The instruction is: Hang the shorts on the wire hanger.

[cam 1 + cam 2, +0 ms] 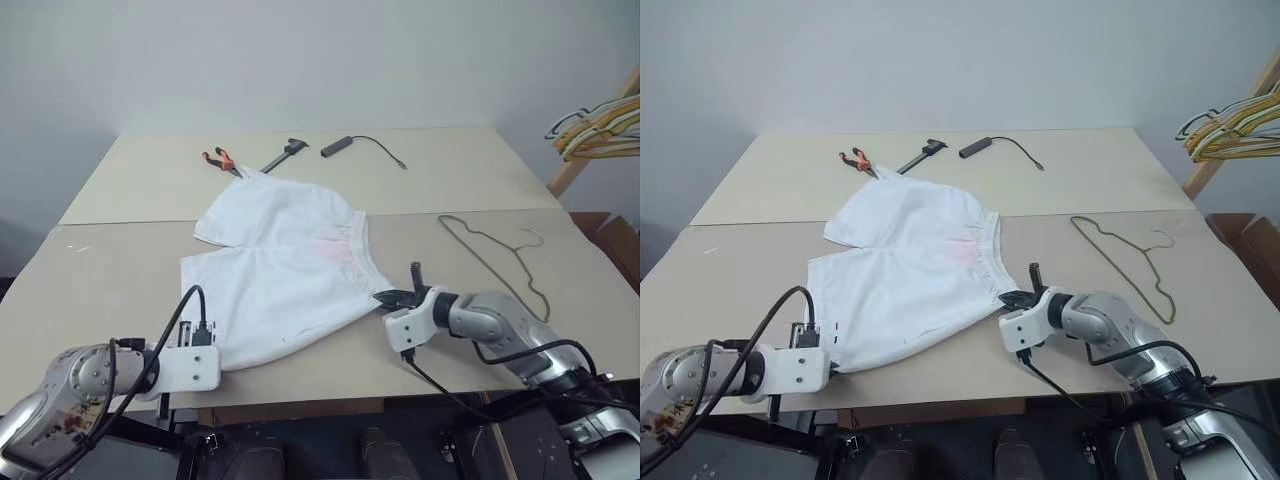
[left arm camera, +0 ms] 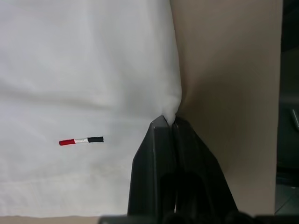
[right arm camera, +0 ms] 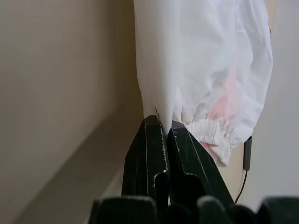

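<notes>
The bunched hangers (image 1: 600,125) run off the frame's edge — their hooks and far ends cut away.

The shorts (image 1: 280,265) lie mid-surface (image 1: 120,270), the wire hanger (image 1: 495,260) to their right (well apart); a clamp (image 1: 283,153) and cable (image 1: 365,145) lie behind them.

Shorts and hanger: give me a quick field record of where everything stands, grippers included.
shorts: spread flat on the table
left gripper: shut on the shorts' hem corner nearest the robot
right gripper: shut on the gathered waistband edge
wire hanger: flat on the table, right of the shorts, apart from them
hanging: not yet begun
far end of table: clamp tools, cabled device
</notes>
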Controlling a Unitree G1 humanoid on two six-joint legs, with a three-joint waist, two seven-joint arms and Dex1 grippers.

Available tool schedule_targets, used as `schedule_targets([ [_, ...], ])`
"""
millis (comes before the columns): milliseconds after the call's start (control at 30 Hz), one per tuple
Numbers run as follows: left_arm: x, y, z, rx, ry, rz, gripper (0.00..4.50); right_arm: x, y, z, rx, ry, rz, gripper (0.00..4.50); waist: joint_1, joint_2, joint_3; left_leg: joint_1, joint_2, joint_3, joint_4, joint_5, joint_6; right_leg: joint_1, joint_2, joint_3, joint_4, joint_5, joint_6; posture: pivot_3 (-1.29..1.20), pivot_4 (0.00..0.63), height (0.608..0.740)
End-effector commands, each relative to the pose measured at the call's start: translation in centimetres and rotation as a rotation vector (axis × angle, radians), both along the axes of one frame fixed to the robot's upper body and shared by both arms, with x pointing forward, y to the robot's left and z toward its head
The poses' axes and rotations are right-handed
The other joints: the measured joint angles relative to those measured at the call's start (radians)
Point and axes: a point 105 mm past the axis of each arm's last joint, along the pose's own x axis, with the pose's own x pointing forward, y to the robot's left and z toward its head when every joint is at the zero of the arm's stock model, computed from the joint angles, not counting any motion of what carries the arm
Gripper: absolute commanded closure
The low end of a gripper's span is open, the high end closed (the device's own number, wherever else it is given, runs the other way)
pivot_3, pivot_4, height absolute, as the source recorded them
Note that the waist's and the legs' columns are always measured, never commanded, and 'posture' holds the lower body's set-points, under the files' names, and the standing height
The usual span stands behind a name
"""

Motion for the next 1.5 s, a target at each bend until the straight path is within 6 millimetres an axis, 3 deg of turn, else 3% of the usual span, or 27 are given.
schedule_targets([
  [33,0.5,0.0,0.5,0.026,-0.041,-0.035,4.48,0.0,-1.2,1.6,0.011,-0.042,-0.042,4.5,0.001,0.0,0.0,0.0,0.0,0.0,0.0,0.0,0.0,0.0,0.0,0.0,0.0,0.0,0.0,0.02,0.077,0.74],
  [167,0.6,-0.3,0.6,0.023,-0.054,-0.093,4.48,-1.1,-2.2,1.6,0.003,-0.034,-0.069,4.5,0.003,0.0,0.0,0.0,0.0,0.0,0.0,0.0,0.0,0.0,0.0,0.0,0.0,0.0,0.0,0.01,0.078,0.74],
  [333,-1.9,-1.4,1.1,-0.047,0.042,-0.223,4.48,-4.1,-2.4,1.4,0.002,0.03,-0.041,4.5,0.0,0.0,0.0,-0.001,0.0,0.001,0.0,0.0,0.001,0.0,0.0,0.001,0.0,0.0,0.0,0.0,0.074,0.74],
  [500,-4.6,-0.3,1.0,-0.015,0.142,-0.269,4.48,-6.9,-1.3,0.2,0.016,0.108,0.004,4.5,-0.008,-0.001,0.0,0.0,0.003,0.003,0.0,-0.001,0.001,0.0,0.002,0.001,0.0,-0.004,0.006,-0.02,0.075,0.74],
  [867,-7.7,-1.1,0.5,-0.061,0.219,-0.259,4.48,-7.7,-1.9,-0.1,-0.011,0.147,0.002,4.5,-0.009,-0.003,-0.002,0.001,0.004,0.005,0.0,-0.001,0.002,0.001,0.003,0.002,-0.001,-0.005,0.007,-0.01,0.08,0.74],
  [1067,-7.2,-0.3,1.4,-0.091,0.2,-0.229,2.94,-10.1,-3.0,0.2,0.005,0.362,0.006,2.8,0.0,-0.004,-0.002,0.002,0.004,0.005,0.0,-0.001,0.002,0.001,0.003,0.002,-0.001,-0.005,0.007,-0.01,0.082,0.74],
  [1167,-6.0,0.5,3.3,-0.142,0.153,-0.209,1.99,-11.5,-3.7,2.1,0.125,0.528,-0.033,1.75,0.006,-0.004,-0.002,0.002,0.004,0.005,0.0,-0.001,0.002,0.002,0.002,0.002,-0.001,-0.006,0.006,-0.01,0.082,0.74],
  [1333,-2.5,-0.6,8.9,-0.477,-0.01,-0.171,1.99,-6.8,-7.3,7.5,0.463,0.459,-0.308,1.75,-0.004,-0.006,-0.003,0.003,0.007,0.006,0.001,-0.002,0.002,0.006,0.004,0.002,-0.002,-0.005,0.005,-0.02,0.08,0.74],
  [1500,1.5,-4.5,12.4,-0.833,-0.204,-0.045,1.99,-2.2,-13.4,8.4,0.604,0.353,-0.722,1.75,0.0,-0.005,-0.003,0.01,0.009,0.005,0.001,-0.003,0.004,0.011,0.008,0.002,-0.005,-0.005,0.006,-0.03,0.077,0.74],
])
